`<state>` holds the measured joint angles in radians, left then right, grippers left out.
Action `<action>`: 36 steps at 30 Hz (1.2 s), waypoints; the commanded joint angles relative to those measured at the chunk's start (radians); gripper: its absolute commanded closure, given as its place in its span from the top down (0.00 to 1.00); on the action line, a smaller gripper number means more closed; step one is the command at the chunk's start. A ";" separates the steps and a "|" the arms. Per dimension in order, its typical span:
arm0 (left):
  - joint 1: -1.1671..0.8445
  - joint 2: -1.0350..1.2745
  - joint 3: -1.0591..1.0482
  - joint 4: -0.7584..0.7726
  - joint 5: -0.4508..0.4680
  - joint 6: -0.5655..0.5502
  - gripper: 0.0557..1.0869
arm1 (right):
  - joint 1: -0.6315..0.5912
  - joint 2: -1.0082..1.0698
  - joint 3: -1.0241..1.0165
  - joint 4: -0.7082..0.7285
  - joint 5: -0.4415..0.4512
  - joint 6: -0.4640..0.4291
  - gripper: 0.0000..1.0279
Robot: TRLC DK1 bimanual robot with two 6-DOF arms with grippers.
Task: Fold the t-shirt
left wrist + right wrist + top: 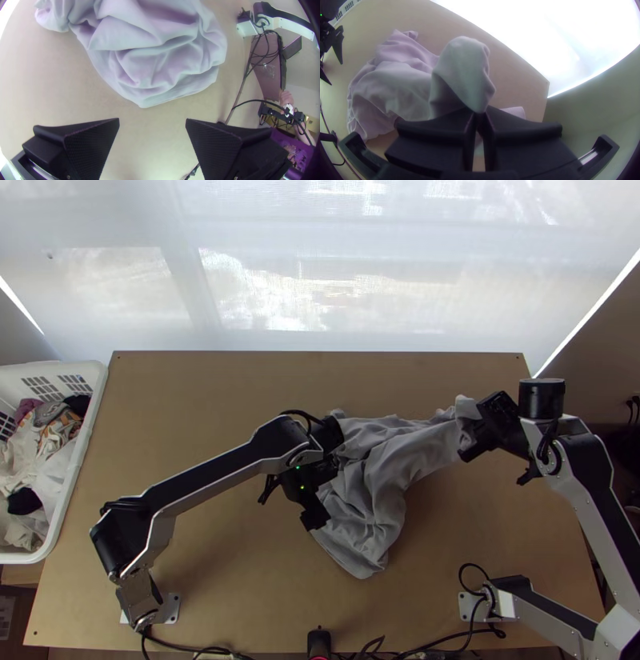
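The grey t-shirt lies bunched in the middle of the table, its right end drawn up toward my right gripper. In the right wrist view my right gripper is shut on a part of the t-shirt; which part I cannot tell. My left gripper is over the cloth's left side in the top view. In the left wrist view my left gripper stands open with bare table between its fingers, apart from the crumpled t-shirt.
A white basket of mixed clothes stands beyond the table's left edge. Cables run along the near edge of the table. A person's hand is off the table in the left wrist view.
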<state>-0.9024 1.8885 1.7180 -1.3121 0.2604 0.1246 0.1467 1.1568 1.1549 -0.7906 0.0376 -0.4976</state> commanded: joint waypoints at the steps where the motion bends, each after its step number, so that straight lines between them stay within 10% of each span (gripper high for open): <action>1: -0.033 0.086 0.052 0.020 0.008 -0.028 0.94 | -0.006 -0.042 -0.024 0.004 0.004 -0.001 0.03; 26: -0.113 0.224 0.049 0.177 -0.210 -0.077 0.93 | -0.015 -0.120 -0.034 -0.025 0.002 -0.004 0.03; 29: -0.115 0.241 0.040 0.175 -0.208 -0.062 0.78 | -0.015 -0.124 -0.032 -0.029 0.002 -0.004 0.03; 34: -0.110 0.230 0.017 0.169 -0.161 -0.023 0.03 | -0.015 -0.128 -0.023 -0.036 0.004 -0.004 0.03; 36: -0.089 0.190 0.020 0.157 -0.161 -0.019 0.03 | -0.015 -0.128 -0.011 -0.039 0.004 -0.006 0.03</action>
<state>-1.0122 2.1159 1.7477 -1.1416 0.0856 0.0780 0.1314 1.0351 1.1248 -0.8238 0.0410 -0.5022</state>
